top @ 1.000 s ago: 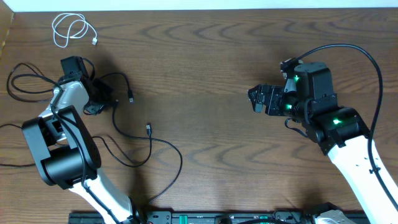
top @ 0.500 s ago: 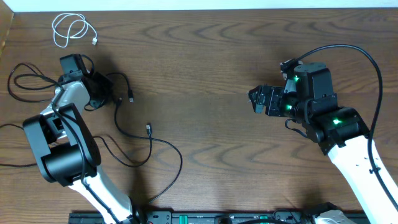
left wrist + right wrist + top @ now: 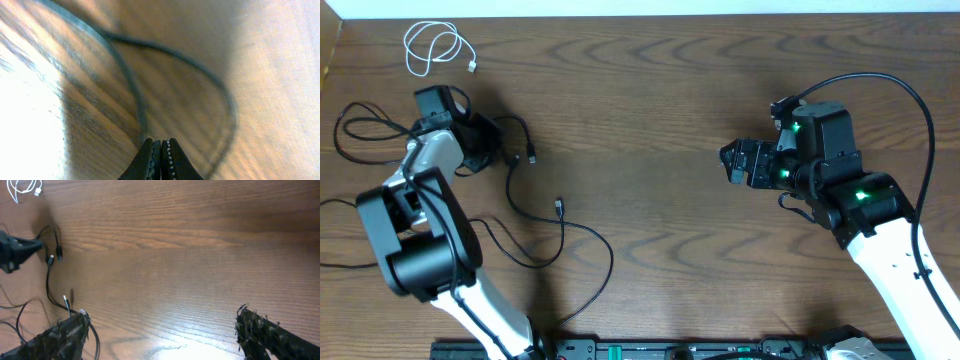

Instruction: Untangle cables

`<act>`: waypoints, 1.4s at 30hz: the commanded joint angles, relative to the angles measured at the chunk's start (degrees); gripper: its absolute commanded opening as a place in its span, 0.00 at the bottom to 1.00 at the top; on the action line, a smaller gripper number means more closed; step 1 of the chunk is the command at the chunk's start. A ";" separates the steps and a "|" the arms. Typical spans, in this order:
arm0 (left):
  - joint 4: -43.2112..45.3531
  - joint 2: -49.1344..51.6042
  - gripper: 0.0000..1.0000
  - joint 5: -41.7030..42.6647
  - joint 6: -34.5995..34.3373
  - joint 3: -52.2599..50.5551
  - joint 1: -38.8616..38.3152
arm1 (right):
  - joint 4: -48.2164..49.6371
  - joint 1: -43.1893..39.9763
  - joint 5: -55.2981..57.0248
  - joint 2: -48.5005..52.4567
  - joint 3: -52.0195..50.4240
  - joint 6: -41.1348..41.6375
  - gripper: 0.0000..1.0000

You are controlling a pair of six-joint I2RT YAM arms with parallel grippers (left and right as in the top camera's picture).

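We're looking down on a dark brown wooden table [image 3: 650, 90], with its grain running in long wavy bands. Along the far edge there's a thin pale strip [image 3: 720, 7], and we can't tell whether it's wall or floor. At the near edge we see a black rail [image 3: 700, 350] with small green lights. In the left wrist view we catch hard white glare [image 3: 25, 110] washing out the wood, and in the right wrist view a softer sheen [image 3: 165, 349].

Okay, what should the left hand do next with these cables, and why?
Probably draw the left hand slowly toward the table's middle: it is shut on a black cable whose loops lie crossed beside it, while the right hand hangs open.
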 commanded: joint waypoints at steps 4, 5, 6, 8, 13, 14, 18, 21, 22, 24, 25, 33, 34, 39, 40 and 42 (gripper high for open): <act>0.46 -9.22 0.09 6.38 2.64 1.51 0.22 | 0.11 -0.22 -0.42 0.07 0.35 -0.22 0.92; -0.57 -9.46 0.09 6.05 2.62 1.51 0.22 | 0.11 -0.22 -0.42 0.07 0.35 -0.22 0.92; -1.70 -9.49 0.09 5.18 2.62 1.51 0.22 | 0.11 -0.22 -0.42 0.07 0.35 -0.22 0.92; -5.81 -9.22 0.09 -0.09 2.62 1.42 0.22 | -0.04 -0.22 -0.44 0.07 0.35 -0.22 0.92; -15.93 -7.63 0.09 -8.48 3.63 0.68 0.22 | 0.00 -0.22 -0.42 0.07 0.35 -0.22 0.92; -17.68 -6.91 0.09 -8.50 4.92 0.55 0.00 | 0.33 -0.22 -0.42 0.07 0.35 -0.22 0.92; -21.29 -4.87 0.08 -8.52 7.78 0.50 -0.52 | 1.49 -0.22 -0.42 0.07 0.35 -0.22 0.93; -21.66 -3.26 0.08 -8.74 7.76 0.50 -0.59 | 1.60 -0.22 -0.42 0.07 0.35 -0.22 0.93; -21.68 -2.82 0.08 -8.72 7.76 0.50 -0.59 | 1.44 -0.22 -0.44 0.07 0.35 -0.22 0.93; -21.94 -1.79 0.08 -8.70 7.74 0.50 -0.63 | 1.03 -0.22 -0.44 0.07 0.35 -0.24 0.92; -22.25 -1.31 0.08 -8.72 7.74 0.48 -0.74 | 0.92 -0.22 -0.42 0.07 0.35 -0.24 0.92; -23.43 2.38 0.08 -8.68 7.74 0.48 -2.51 | 0.98 -0.22 -0.42 0.07 0.35 -0.24 0.92; -23.63 2.67 0.08 -8.59 7.76 0.48 -2.82 | 0.96 -0.22 -0.42 0.07 0.35 -0.24 0.92; -25.62 2.91 0.08 -8.07 7.78 0.48 -4.81 | 0.98 -0.22 -0.42 0.07 0.35 -0.24 0.92; -26.34 2.91 0.08 -8.09 7.80 0.48 -5.31 | 0.98 -0.22 -0.42 0.07 0.35 -0.24 0.92; -28.22 2.91 0.08 -8.07 7.80 0.48 -6.34 | 1.01 -0.22 -0.42 0.07 0.35 -0.24 0.92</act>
